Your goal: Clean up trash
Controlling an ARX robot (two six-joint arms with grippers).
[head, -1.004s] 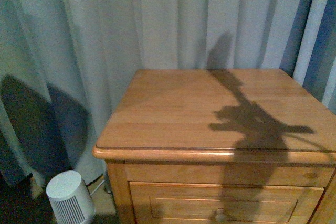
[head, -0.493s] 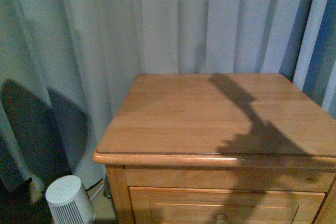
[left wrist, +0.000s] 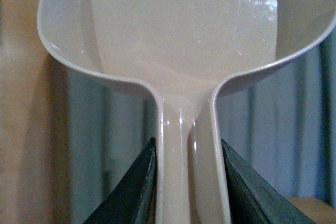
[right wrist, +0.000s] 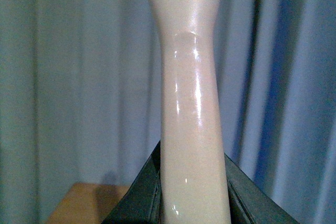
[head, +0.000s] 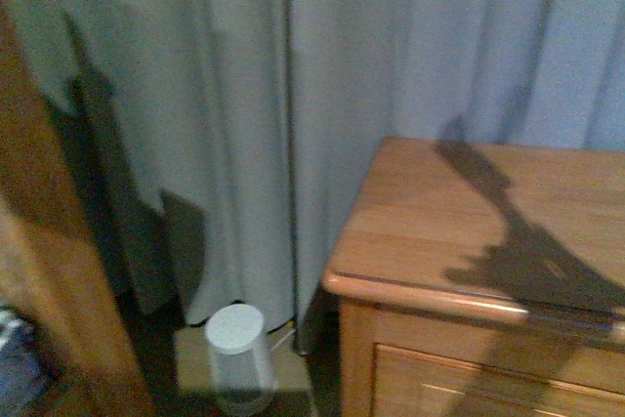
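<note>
In the left wrist view my left gripper [left wrist: 187, 182] is shut on the handle of the beige dustpan [left wrist: 178, 35]. Its pan is held up in front of the curtain and looks empty. In the right wrist view my right gripper [right wrist: 191, 192] is shut on the beige brush handle [right wrist: 189, 108], which stands up before the curtain; the bristles are out of view. No crumpled white paper trash shows in any view. Neither arm shows in the front view, only their shadow on the wooden nightstand [head: 430, 231].
The nightstand fills the right of the front view, with a drawer front [head: 459, 383] below its top. A grey curtain [head: 293, 95] hangs behind. A small white cylindrical device [head: 237, 356] stands on the floor. A wooden panel [head: 49, 271] stands at the left.
The front view has swung to the left: the nightstand has shifted to the right of the picture, and the wooden panel has come into view at the left. The arms' shadow still lies on the nightstand top.
</note>
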